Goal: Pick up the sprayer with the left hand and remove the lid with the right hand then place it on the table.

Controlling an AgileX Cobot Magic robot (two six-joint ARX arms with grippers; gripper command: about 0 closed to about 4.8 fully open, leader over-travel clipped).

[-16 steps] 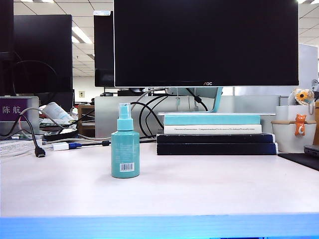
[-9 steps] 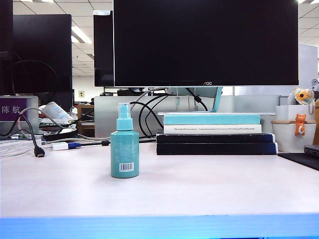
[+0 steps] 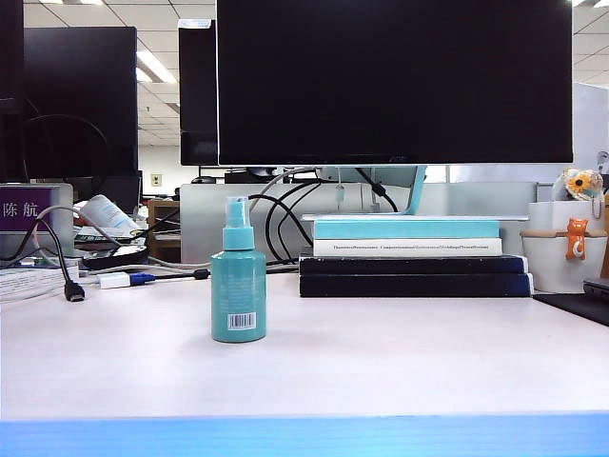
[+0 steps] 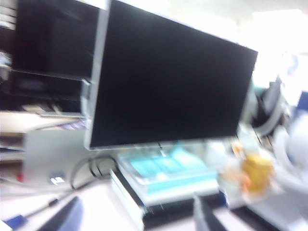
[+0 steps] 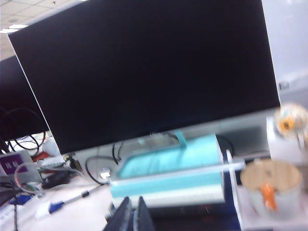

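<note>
The teal sprayer [image 3: 238, 290] stands upright on the pale table [image 3: 400, 367], left of centre, barcode label facing front. The clear lid [image 3: 237, 211] still sits over its nozzle. Neither arm shows in the exterior view, and neither wrist view shows the sprayer. In the blurred left wrist view my left gripper [image 4: 136, 196] has its two dark fingers far apart, with nothing between them. My right gripper [image 5: 133, 198] shows two pointed black fingers pressed together, holding nothing. Both point toward the stack of books.
A stack of books [image 3: 409, 257] with a teal one on top lies under the big black monitor [image 3: 395, 81]. A white pot with an orange cat figure [image 3: 563, 255] stands at the right. Cables and a plug [image 3: 76, 290] lie at the left.
</note>
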